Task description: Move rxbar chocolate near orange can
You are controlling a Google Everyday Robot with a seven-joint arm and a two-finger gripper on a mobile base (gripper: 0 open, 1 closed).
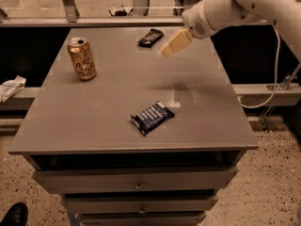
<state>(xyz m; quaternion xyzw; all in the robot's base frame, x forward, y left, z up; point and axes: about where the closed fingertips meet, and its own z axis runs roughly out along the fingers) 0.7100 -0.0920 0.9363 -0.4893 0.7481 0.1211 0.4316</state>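
The rxbar chocolate [150, 37] is a small dark wrapped bar lying flat near the far edge of the grey table [94, 107]. The orange can [82, 58] stands upright at the far left of the table, well left of the bar. My gripper [171, 44], with pale fingers, hangs from the white arm [235, 6] above the table, just right of the rxbar and slightly nearer to me. It holds nothing that I can see.
A larger blue-and-white wrapped bar [152, 117] lies at the middle front of the table. Drawers [136, 180] sit below the table's front edge. A crumpled white item [10, 88] lies on a ledge at the left. A shoe [13, 214] shows at bottom left.
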